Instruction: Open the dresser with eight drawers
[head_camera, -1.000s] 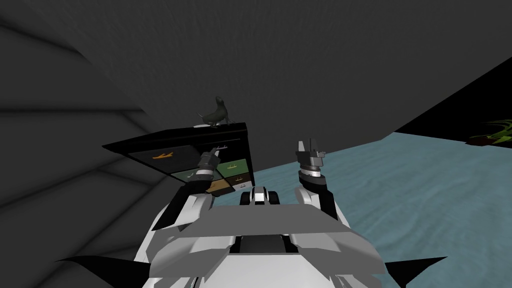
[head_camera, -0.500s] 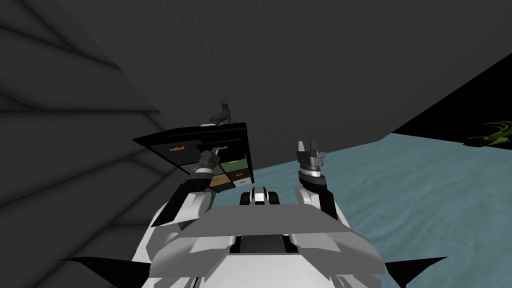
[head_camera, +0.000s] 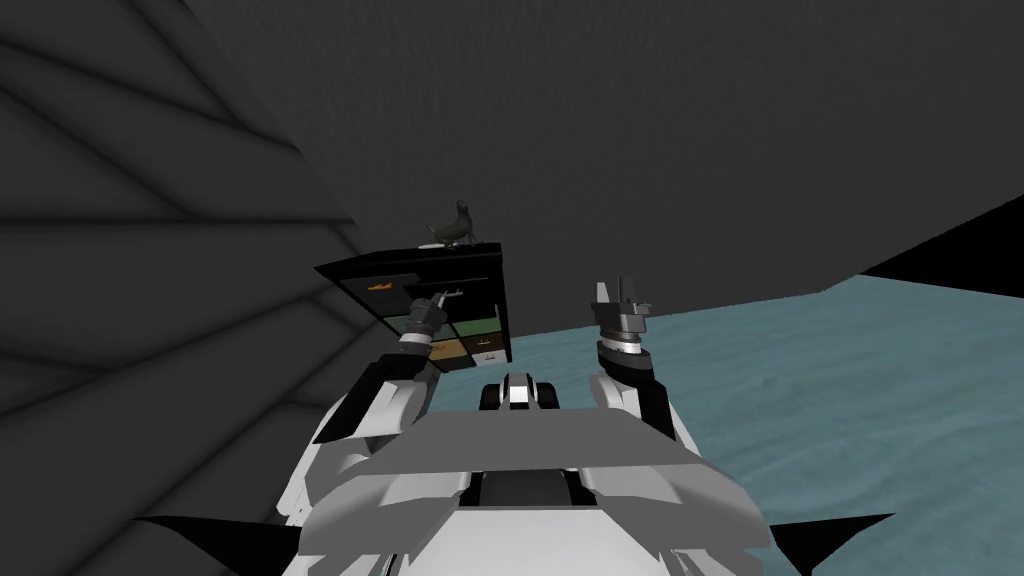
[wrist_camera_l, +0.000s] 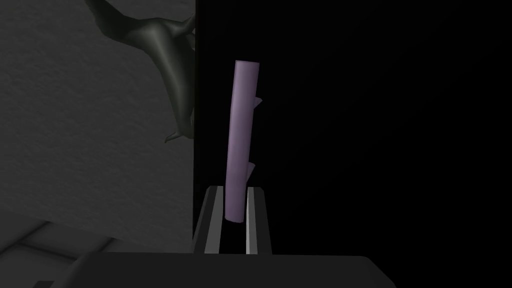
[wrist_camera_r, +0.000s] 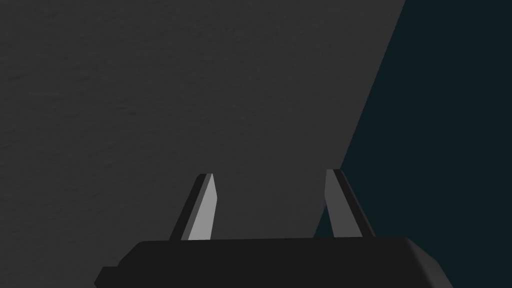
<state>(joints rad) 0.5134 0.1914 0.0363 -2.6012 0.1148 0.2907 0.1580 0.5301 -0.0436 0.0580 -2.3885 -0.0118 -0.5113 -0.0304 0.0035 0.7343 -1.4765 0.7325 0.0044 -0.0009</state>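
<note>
purple handle (wrist_camera_l: 240, 140) of the black dresser (head_camera: 440, 263) tight between the left jaws, right jaws wide apart

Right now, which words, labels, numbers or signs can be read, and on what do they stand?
None can be read. The dresser shows only handles on its drawer fronts; the purple handle held in the left gripper is plain, and the dark animal figure on top bears no mark.
</note>
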